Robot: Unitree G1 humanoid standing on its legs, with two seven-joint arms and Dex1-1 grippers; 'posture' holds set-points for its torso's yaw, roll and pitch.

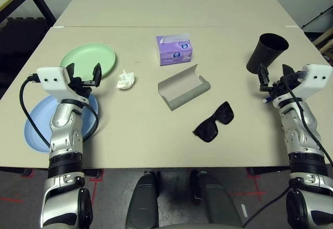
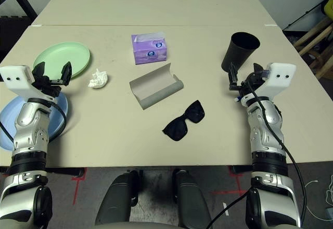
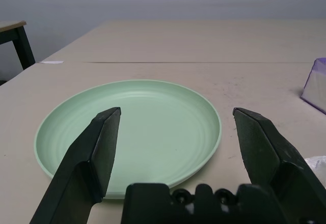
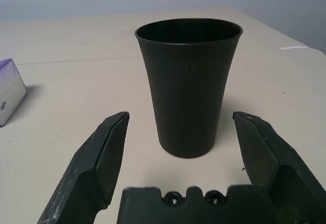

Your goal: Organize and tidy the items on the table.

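The green plate (image 1: 89, 57) lies at the back left of the table (image 1: 135, 140), and the pale blue plate (image 1: 36, 130) sits nearer, partly under my left forearm. My left gripper (image 1: 84, 70) hovers open over the green plate's (image 3: 153, 94) near rim, holding nothing. A crumpled tissue wad (image 1: 126, 79) rests just right of it. The grey glasses case (image 1: 184, 87) lies open at the centre, with the black sunglasses (image 1: 214, 122) in front of it. My right gripper (image 1: 273, 72) stands open and unladen just before a black cup (image 4: 188, 81). The small blue-and-white pen (image 1: 267, 100) peeks out beneath it.
A purple tissue box (image 1: 174, 50) stands behind the case. The black cup (image 1: 266, 52) stands upright at the back right. A second table adjoins along the far edge. Bare beige surface stretches along the front, between the blue plate and the sunglasses.
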